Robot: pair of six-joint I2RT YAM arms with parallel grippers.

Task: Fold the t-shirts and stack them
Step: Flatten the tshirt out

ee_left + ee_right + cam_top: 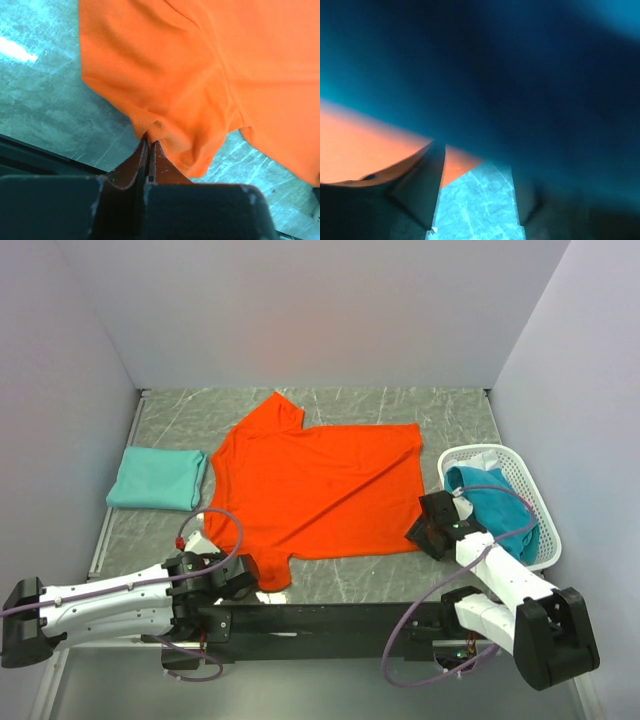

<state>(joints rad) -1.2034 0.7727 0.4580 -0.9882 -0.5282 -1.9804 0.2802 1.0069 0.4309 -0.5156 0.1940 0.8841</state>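
Left gripper [150,142] is clamped on the lower sleeve of the orange shirt [320,490], lower left of my top view. The shirt lies flat mid-frame. Right gripper [420,535] has its jaws apart at the shirt's lower right corner.

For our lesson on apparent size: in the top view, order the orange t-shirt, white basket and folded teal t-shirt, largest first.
1. orange t-shirt
2. white basket
3. folded teal t-shirt
No close calls.

Cannot see the fingertips of the right gripper [418,533] from above, tucked under its own body. Blurred teal cloth [545,75] smothering that wrist's view. Orange shirt [210,65] cut off top and right in the left wrist's view.
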